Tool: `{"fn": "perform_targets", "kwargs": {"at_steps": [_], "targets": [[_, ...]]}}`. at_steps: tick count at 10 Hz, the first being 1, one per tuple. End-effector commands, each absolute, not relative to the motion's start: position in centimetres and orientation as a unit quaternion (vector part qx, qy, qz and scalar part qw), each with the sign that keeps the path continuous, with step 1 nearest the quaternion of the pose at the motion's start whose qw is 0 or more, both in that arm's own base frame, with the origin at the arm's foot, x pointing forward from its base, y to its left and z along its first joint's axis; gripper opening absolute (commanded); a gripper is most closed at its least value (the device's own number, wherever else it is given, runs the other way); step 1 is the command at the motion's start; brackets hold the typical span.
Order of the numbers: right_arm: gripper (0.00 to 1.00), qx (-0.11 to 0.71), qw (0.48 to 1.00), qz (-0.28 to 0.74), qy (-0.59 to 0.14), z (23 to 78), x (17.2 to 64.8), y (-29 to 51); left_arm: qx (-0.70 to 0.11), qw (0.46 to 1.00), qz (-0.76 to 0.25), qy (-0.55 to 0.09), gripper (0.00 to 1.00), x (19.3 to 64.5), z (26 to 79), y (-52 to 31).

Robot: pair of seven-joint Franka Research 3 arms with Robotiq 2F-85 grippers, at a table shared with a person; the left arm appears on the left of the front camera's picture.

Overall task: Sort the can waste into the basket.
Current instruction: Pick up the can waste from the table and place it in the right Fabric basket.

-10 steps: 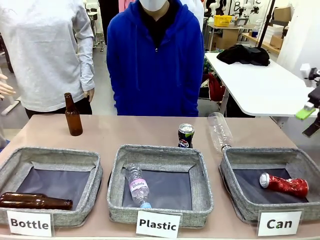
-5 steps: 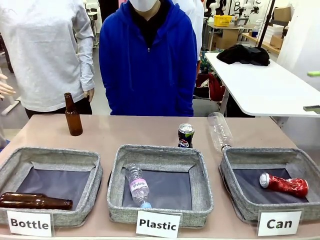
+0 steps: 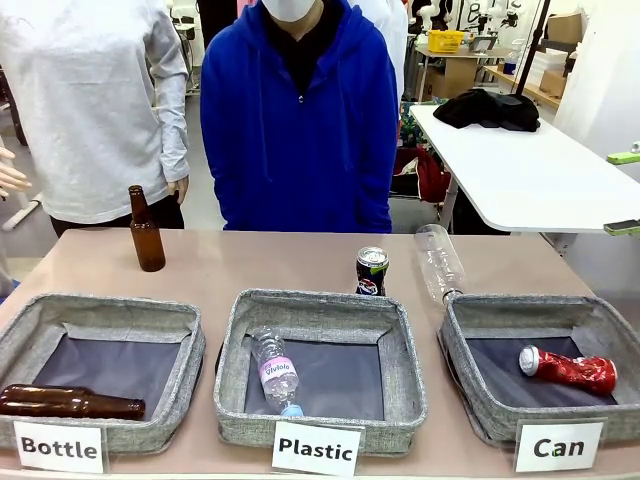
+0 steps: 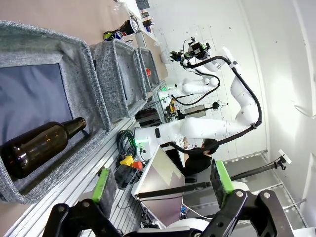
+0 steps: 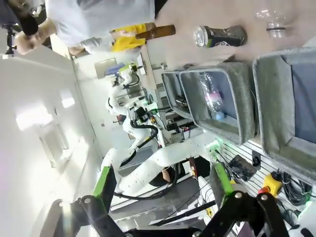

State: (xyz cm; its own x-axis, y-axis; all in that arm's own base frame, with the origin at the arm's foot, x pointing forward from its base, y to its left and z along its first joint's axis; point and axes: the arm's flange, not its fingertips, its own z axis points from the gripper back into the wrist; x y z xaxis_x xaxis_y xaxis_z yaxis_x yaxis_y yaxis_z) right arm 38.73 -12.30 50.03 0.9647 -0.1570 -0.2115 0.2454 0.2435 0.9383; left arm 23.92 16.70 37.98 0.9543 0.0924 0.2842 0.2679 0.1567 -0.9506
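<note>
Right gripper (image 3: 628,192) spread wide and empty at picture's right edge.
Front: red can (image 3: 568,369) lying inside Can basket (image 3: 455,350); black can (image 3: 372,271) upright on table behind Plastic basket (image 3: 320,300). Left wrist: left gripper (image 4: 163,181) parted, empty, near brown bottle (image 4: 42,148). Right wrist: pads (image 5: 220,180) apart, black can beyond.

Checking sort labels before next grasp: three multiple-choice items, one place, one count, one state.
1. Where is the small black metal drink can?
A. inside a basket
B. upright on the tan table behind the grey woven "Plastic" basket
C. in a person's hand
2. How many brown glass bottles in the front view?
A. one
B. two
C. three
3. The right tool is:
A. open, empty
B. shut on a can
C. shut on a bottle
Key: B, it stands beyond that basket; B, one stands, one lies in the "Bottle" basket; A, nothing between its spread pads.
</note>
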Motion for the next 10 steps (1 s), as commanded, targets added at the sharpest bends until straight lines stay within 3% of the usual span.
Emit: {"fn": "perform_targets", "kwargs": {"at_steps": [1, 9, 10], "targets": [[1.00, 0.601, 0.791, -0.113, 0.032, 50.15, 38.90, -13.10, -0.650, 0.744, -0.062, -0.139, 1.00, 23.54, 38.19, 16.76], [1.00, 0.600, 0.789, -0.127, 0.034, 50.09, 38.90, -12.65, -0.650, 0.744, -0.062, -0.139, 1.00, 23.54, 38.19, 16.76], [1.00, 0.545, 0.836, -0.067, -0.016, 50.65, 38.38, -13.00, -0.650, 0.744, -0.062, -0.139, 1.00, 23.54, 38.19, 16.76]]}}
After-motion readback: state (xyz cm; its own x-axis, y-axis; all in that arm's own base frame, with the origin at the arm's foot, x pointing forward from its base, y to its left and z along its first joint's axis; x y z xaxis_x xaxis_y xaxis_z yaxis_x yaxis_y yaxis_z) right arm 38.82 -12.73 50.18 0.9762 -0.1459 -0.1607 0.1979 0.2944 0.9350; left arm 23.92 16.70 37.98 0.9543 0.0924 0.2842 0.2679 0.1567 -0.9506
